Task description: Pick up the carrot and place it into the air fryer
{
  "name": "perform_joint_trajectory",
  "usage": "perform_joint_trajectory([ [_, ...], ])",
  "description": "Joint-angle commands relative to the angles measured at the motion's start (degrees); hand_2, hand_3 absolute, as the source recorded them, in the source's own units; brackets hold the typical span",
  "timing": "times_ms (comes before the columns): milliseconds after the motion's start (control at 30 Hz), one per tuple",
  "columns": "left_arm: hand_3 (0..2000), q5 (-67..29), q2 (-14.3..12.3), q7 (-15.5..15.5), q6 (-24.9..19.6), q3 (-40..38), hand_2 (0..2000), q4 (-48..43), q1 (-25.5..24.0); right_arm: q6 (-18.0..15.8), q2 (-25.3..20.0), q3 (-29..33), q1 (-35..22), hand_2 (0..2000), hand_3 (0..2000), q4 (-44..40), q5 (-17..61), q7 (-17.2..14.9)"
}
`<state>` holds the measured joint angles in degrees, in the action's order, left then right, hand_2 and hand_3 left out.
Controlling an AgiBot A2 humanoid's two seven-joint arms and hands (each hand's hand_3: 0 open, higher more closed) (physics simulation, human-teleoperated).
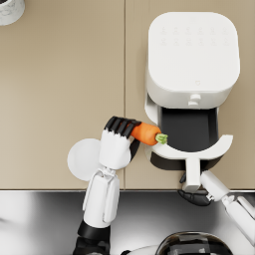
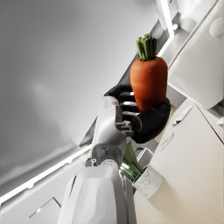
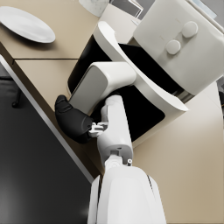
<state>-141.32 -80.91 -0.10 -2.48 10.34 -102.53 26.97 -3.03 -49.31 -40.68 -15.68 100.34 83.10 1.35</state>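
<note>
The left hand [image 1: 118, 137] grips the carrot [image 1: 146, 133] (greens leading) just off the open drawer's [image 1: 191, 130] nine o'clock rim, while the right hand [image 3: 72, 121] clasps the drawer handle [image 1: 192, 174], apparently steadying it.

The left arm reaches up from the bottom of the head view, its white forearm angled slightly toward the middle. The left hand [image 1: 119, 137] is raised, dark fingers [image 2: 127, 99] curled around the carrot [image 1: 146, 133], thumb wrapped under it. The right arm comes in from the lower right corner. The right hand [image 3: 72, 120] is closed on the drawer handle [image 3: 98, 85], though how its fingers lie is hard to make out.
</note>
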Motion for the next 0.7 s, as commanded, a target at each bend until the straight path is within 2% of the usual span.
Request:
perform_joint_trajectory([
  [33, 2000, 0.0, -6.2, 0.0, 0.0, 5.8, 2000, 5.7, 8.0, 0.7, -10.7, -2.8, 3.8, 2000, 2000, 6.9, 0.0, 0.0],
  [67, 2000, 0.0, -7.2, 0.0, 0.1, 6.4, 2000, 7.4, 9.3, 1.2, -10.0, -3.3, 4.1, 2000, 2000, 7.8, 0.0, 0.0],
  [100, 2000, 0.0, -8.2, -0.1, 0.0, 6.8, 2000, 9.2, 10.6, 1.4, -6.2, -9.4, -0.4, 2000, 2000, 8.7, 0.0, -0.1],
  [133, 2000, 0.0, 9.1, -0.1, 0.0, 28.2, 2000, 10.8, 21.5, 1.8, -5.8, -9.5, -0.7, 2000, 2000, 9.1, -0.1, 0.0],
  [167, 2000, 0.1, -4.9, -0.1, 0.4, 14.8, 2000, 12.2, 14.3, 2.4, -9.6, -3.4, 4.2, 2000, 2000, 9.1, -0.1, 0.0],
  [200, 2000, 0.0, -5.0, -0.1, 0.2, 16.5, 2000, 13.5, 15.1, 2.1, -6.0, -9.4, -0.7, 2000, 2000, 8.8, -0.1, -0.1],
  [233, 2000, 0.0, -5.5, 0.0, 0.0, 18.0, 2000, 14.9, 15.6, 2.2, -9.6, -3.7, 4.1, 2000, 2000, 9.3, -0.1, 0.0],
  [267, 2000, 0.0, -6.0, -0.1, 0.0, 19.0, 2000, 16.6, 16.0, 1.9, -5.8, -9.4, -0.2, 2000, 2000, 9.9, -0.1, -0.2],
  [300, 2000, 0.0, -6.6, -0.1, -0.1, 20.0, 2000, 17.9, 16.5, 1.9, -9.3, -4.0, 4.3, 2000, 2000, 9.7, -0.1, -0.1],
  [333, 2000, 0.0, -7.0, 0.0, -0.3, 20.8, 2000, 18.8, 16.9, 1.8, -9.0, -5.7, 4.4, 2000, 2000, 7.7, -0.1, -0.3],
  [367, 1673, 0.0, -7.1, -0.1, -0.4, 21.3, 639, 19.5, 16.7, 1.7, 5.2, -3.2, 2.9, 2000, 2000, 5.6, -0.1, -0.3],
  [400, 1347, 0.0, -6.8, 0.0, 0.2, 21.6, 0, 19.7, 16.2, 1.5, -9.0, -5.4, 4.4, 2000, 2000, 7.6, -0.1, -0.2],
  [433, 1020, 0.0, -6.2, 0.0, 0.5, 21.9, 0, 19.1, 15.1, 1.5, -6.2, -9.4, 1.0, 2000, 2000, 8.0, -0.1, -0.1],
  [467, 693, 0.0, -5.0, 0.1, 0.5, 21.6, 0, 17.6, 13.3, 1.8, -8.8, -4.0, 4.8, 2000, 2000, 8.0, -0.1, 0.0],
  [500, 367, 0.0, -3.2, 0.1, 0.7, 21.1, 0, 14.7, 10.7, 1.8, -5.1, -9.4, 0.0, 2000, 2000, 7.9, -0.1, -0.1],
  [533, 40, 0.0, -0.8, 0.1, 1.1, 20.0, 0, 10.7, 7.2, 1.8, -4.3, -9.4, -0.3, 2000, 2000, 7.8, -0.1, 0.0],
  [567, 0, 0.0, 1.5, 0.1, 1.5, 18.2, 0, 7.2, 3.7, 2.0, -3.7, -9.4, -0.7, 2000, 2000, 8.1, -0.1, 0.1],
  [600, 0, -0.1, 4.9, 0.1, 1.8, 16.9, 0, 3.9, 1.0, 2.3, -8.6, -1.0, 5.4, 2000, 2000, 7.8, -0.1, 0.1],
  [633, 0, -0.1, 6.3, 0.1, 2.0, 15.0, 0, 1.5, -1.3, 1.9, -4.1, -8.4, -0.7, 2000, 2000, 7.5, -0.1, -0.1],
  [700, 0, -0.1, 9.9, -0.2, 4.5, 9.1, 0, -3.8, -6.9, 1.8, -3.7, -8.5, -2.3, 2000, 2000, 6.9, -0.1, -0.1],
])
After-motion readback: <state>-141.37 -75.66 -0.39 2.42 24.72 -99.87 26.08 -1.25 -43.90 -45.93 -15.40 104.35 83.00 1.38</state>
